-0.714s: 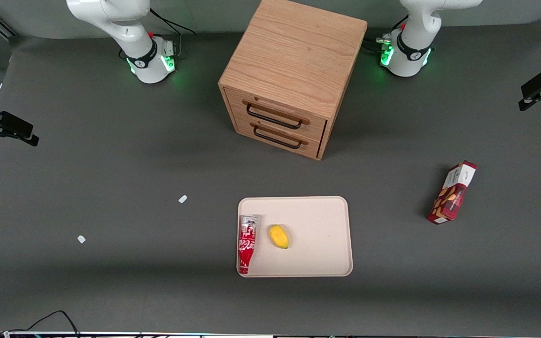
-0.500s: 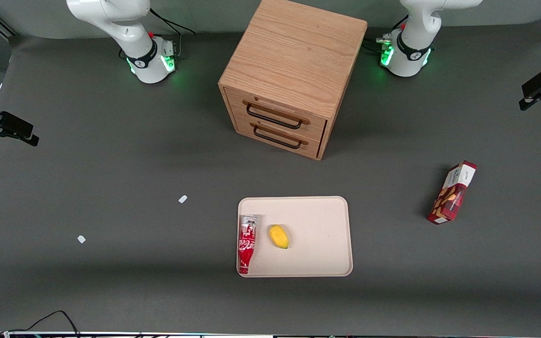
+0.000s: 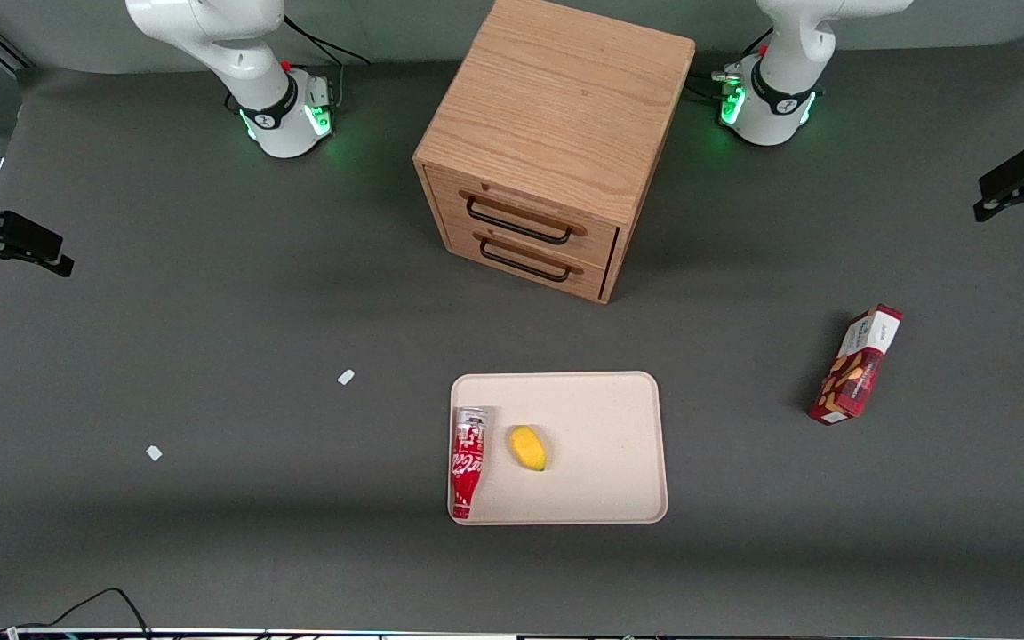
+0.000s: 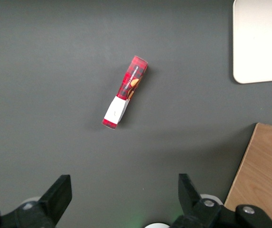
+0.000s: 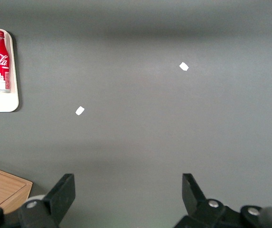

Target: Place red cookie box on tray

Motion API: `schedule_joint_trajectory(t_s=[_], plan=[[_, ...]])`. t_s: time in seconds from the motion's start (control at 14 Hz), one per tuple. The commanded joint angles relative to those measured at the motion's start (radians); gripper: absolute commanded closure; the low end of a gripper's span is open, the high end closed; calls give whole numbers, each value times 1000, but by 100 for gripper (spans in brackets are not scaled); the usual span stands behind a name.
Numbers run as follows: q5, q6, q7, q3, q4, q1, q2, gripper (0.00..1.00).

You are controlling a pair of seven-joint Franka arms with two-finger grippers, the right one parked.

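I am hovering my gripper (image 4: 121, 202) high over the dark table (image 3: 210, 293), fingers (image 4: 60, 194) spread wide and holding nothing. The red cookie box (image 3: 856, 364) is lying on the bare table toward my end, well apart from the beige tray (image 3: 601, 409), at about three o'clock from it in the front view. On the tray, a red soda bottle (image 3: 468, 460) and a small yellow fruit (image 3: 528, 447) are resting. Nothing is done yet: approaching, gripping, carrying and placing are all remaining.
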Motion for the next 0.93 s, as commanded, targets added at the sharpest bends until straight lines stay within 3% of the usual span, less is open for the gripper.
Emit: schedule_joint_trajectory(t_s=[0.0,0.14,0.5,0.86], plan=[[47,83,76,-10,-71,9,44,0],[84,196,173,-4,-168,12,54,0],[87,507,306,-2,-399,32,88,0],[87,852,355,6,-502,28,261,0]])
